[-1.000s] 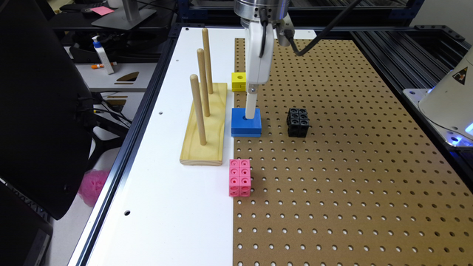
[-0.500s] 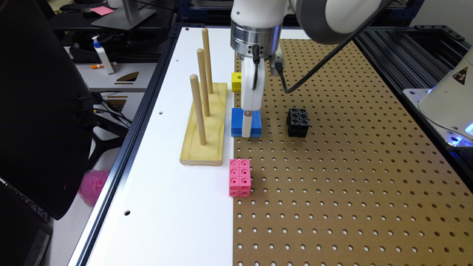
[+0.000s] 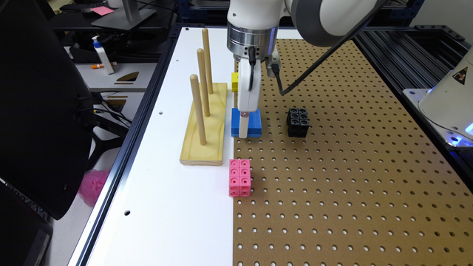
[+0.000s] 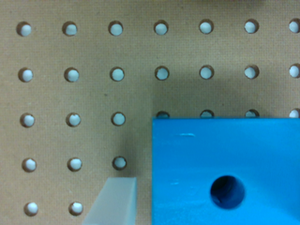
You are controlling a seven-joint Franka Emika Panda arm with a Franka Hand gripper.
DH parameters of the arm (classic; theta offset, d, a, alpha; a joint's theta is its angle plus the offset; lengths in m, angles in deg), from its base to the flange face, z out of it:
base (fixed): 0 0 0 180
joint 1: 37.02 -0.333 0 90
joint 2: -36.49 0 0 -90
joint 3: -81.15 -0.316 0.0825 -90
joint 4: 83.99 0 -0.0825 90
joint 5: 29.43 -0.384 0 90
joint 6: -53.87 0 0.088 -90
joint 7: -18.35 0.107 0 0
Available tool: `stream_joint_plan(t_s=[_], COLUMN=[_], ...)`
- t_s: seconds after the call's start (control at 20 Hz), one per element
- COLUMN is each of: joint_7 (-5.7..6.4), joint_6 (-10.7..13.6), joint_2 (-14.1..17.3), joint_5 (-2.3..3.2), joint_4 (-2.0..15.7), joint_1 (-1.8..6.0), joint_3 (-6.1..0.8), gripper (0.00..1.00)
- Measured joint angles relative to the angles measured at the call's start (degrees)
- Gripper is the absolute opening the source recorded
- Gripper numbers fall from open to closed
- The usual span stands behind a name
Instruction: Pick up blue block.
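The exterior view gives the whole bench: a white table (image 3: 177, 177) on one half and a brown pegboard (image 3: 351, 184) on the other. The blue block (image 3: 255, 122) lies flat on the pegboard, right at the seam between the two surfaces. From the block, a yellow cube (image 3: 234, 82) sits at about 11 o'clock, partly hidden by the arm, a black block (image 3: 298, 122) lies at 3 o'clock, well apart, and a pink block (image 3: 240, 177) lies at about 6 o'clock. A wooden base with three upright pegs (image 3: 204, 122) stands at 9 o'clock on the white table.

The wrist view is very close and shows what the exterior view cannot: the top face of the blue block (image 4: 225, 168) with its round dark hole, and one pale finger (image 4: 115, 201) just beside the block's side. A thin strip of pegboard (image 4: 70, 93) shows between that finger and the block, so they look apart, not touching.

The gripper (image 3: 247, 123) is down at the level of the block, one finger in front of its near face. Only one finger is visible in the wrist view, so I cannot tell how wide the jaws stand; nothing is lifted.

The arm (image 3: 255, 33) hangs straight down over the block, wrist vertical, with a black cable (image 3: 314, 70) running off at 1 o'clock.
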Motion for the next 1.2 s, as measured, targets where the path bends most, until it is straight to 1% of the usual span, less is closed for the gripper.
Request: stream_joint_plan(t_s=[0.1,0.15,0.55,0.65,0.85,0.95,1.1,1.2], joint_7=[0.0,0.02,0.01,0.01,0.01,0.01,0.01,0.01], joint_6=[-0.5,-0.9,-0.9,-0.5,2.5,3.5,7.0,8.6], joint_2=[1.2,1.3,1.3,0.7,-2.3,-3.4,-6.9,-8.5], joint_5=[0.0,0.17,0.2,0.2,0.21,0.21,0.21,0.21], joint_4=[0.01,0.14,0.13,0.12,0.0,-0.04,-0.07,-0.17], joint_1=[0.0,0.0,-0.01,-0.01,-0.02,-0.02,-0.02,-0.02], joint_3=[0.0,0.05,0.04,0.01,-0.02,-0.03,-0.05,-0.07], gripper=[1.0,0.0,0.0,0.0,0.0,0.0,0.0,0.0])
